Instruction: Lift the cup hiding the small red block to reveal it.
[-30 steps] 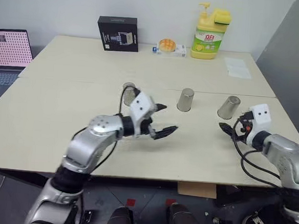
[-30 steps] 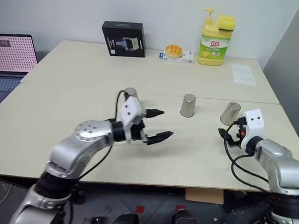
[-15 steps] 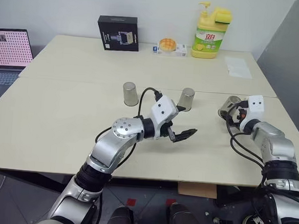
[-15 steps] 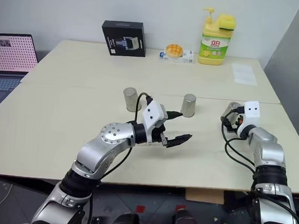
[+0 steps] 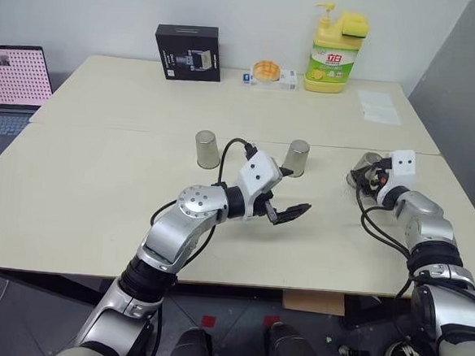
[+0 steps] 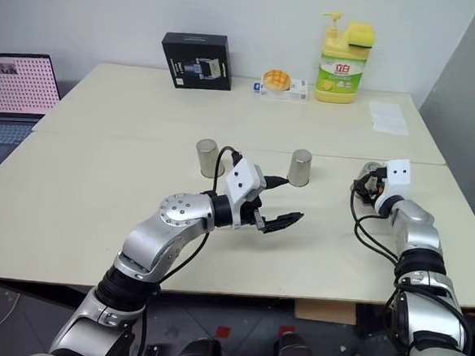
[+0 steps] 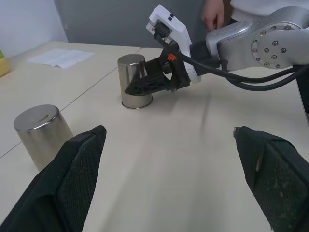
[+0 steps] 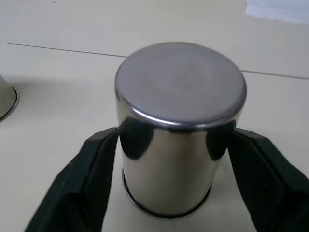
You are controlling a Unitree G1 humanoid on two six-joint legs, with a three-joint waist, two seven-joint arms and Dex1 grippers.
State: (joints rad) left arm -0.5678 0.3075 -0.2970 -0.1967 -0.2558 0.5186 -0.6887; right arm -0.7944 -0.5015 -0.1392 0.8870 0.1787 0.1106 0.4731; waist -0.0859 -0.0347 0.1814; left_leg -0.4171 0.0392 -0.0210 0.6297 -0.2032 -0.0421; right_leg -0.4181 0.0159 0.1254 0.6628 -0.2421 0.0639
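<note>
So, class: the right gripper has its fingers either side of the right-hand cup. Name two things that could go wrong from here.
1. The right gripper clamps the smooth, tapered cup low on its sides; the shiny metal could slip out when lifted.
2. Three cups look identical, so this one may not hide the block. The middle cup and left cup stand untouched.

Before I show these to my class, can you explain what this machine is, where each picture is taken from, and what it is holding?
It is a humanoid robot with two arms, each ending in a black two-fingered hand. Two pictures look down from its head; the other two look along each wrist. Three upturned silver cups stand on the table: left cup, middle cup, right cup. The right hand grips the right cup, not yet lifted. The left hand hangs open, empty.
</note>
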